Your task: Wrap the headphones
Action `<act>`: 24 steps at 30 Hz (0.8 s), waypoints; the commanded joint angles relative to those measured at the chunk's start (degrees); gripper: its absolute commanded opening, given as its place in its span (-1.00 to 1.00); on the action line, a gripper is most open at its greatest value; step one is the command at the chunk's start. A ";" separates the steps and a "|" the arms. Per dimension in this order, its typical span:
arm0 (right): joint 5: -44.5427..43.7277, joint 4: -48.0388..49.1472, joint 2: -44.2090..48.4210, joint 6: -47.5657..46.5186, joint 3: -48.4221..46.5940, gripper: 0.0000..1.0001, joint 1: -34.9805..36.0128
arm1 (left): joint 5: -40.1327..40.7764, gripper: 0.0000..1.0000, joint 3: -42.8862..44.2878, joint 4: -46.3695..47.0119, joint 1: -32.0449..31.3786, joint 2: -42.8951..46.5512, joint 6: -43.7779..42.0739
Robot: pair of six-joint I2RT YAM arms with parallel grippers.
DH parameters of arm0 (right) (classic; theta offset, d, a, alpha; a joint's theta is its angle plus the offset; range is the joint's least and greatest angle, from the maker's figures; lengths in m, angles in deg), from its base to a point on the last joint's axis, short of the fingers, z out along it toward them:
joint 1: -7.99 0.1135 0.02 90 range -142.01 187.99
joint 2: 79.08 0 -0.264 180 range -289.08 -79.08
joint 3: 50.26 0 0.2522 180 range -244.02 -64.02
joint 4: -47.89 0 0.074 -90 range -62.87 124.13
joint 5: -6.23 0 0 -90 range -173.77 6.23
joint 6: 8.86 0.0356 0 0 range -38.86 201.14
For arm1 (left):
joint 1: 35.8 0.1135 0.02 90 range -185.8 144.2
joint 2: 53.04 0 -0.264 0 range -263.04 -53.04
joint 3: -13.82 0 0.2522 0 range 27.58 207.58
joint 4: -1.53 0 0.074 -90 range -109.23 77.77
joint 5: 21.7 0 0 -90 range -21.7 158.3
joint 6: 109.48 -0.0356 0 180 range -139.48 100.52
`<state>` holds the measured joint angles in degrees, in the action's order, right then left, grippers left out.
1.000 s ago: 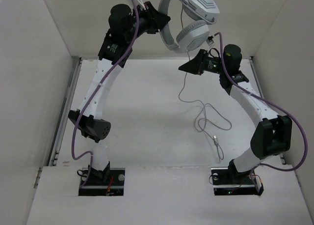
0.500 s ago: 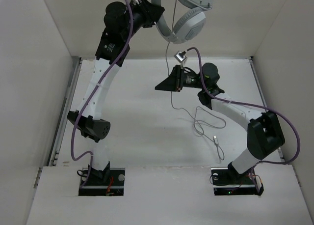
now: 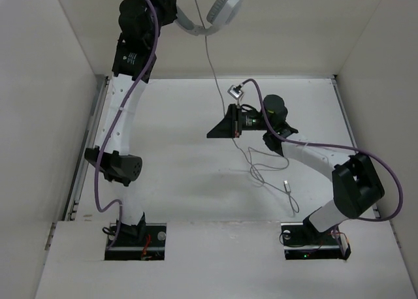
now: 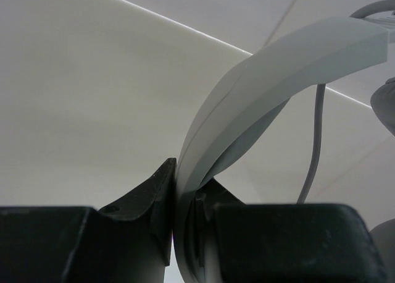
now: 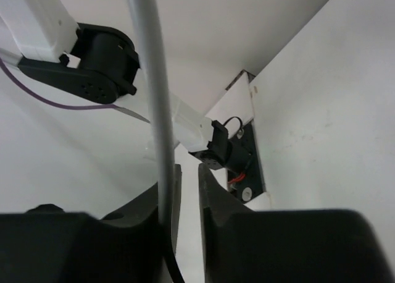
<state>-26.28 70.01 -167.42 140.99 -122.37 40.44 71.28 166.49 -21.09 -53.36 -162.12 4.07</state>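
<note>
My left gripper (image 3: 168, 4) is raised high at the back left and is shut on the light-grey headband (image 4: 278, 67) of the headphones (image 3: 224, 5). One earcup shows at the top edge; the rest is cut off. The thin grey cable (image 3: 212, 70) hangs straight down to my right gripper (image 3: 211, 132), which is above the table's middle. In the right wrist view the cable (image 5: 151, 79) runs along the left finger and down between the jaws, which are closed to a narrow gap (image 5: 188, 172). Below it the cable loops on the table and ends in the plug (image 3: 288, 187).
White walls enclose the table on the left, back and right. A metal rail (image 3: 91, 136) runs along the left edge. The left arm's elbow (image 3: 121, 167) hangs over the left side. The arm bases (image 3: 134, 237) sit at the near edge.
My left gripper has carried the headphones up and left, partly out of view. My right gripper has moved down and left along the cable, and the cable above it now hangs straighter.
</note>
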 commanded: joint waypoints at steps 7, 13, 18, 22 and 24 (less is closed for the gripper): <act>2.80 -6.69 1.32 -7.12 -4.75 -0.74 0.38 | 9.58 -0.96 3.38 6.84 -0.94 -0.08 -2.10; 3.50 -15.46 0.36 -13.17 -10.02 -0.79 1.96 | 15.38 -0.98 2.16 7.37 -2.34 -0.70 -6.49; 2.80 -30.31 -1.05 -24.06 -19.50 -0.81 2.31 | 18.98 -0.99 -2.67 9.65 -4.45 -0.61 -12.38; 0.96 -44.02 -1.75 -34.43 -28.29 -0.80 1.96 | 22.15 -1.00 -9.87 13.07 -6.47 0.09 -17.74; -0.71 -50.87 -2.02 -40.40 -32.42 -0.79 1.52 | 23.20 -1.00 -13.21 14.48 -7.44 0.44 -19.76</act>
<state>-25.23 31.56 -169.27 112.49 -148.29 42.14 90.71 155.89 -15.01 -59.39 -164.94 -12.15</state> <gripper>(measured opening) 0.104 0.120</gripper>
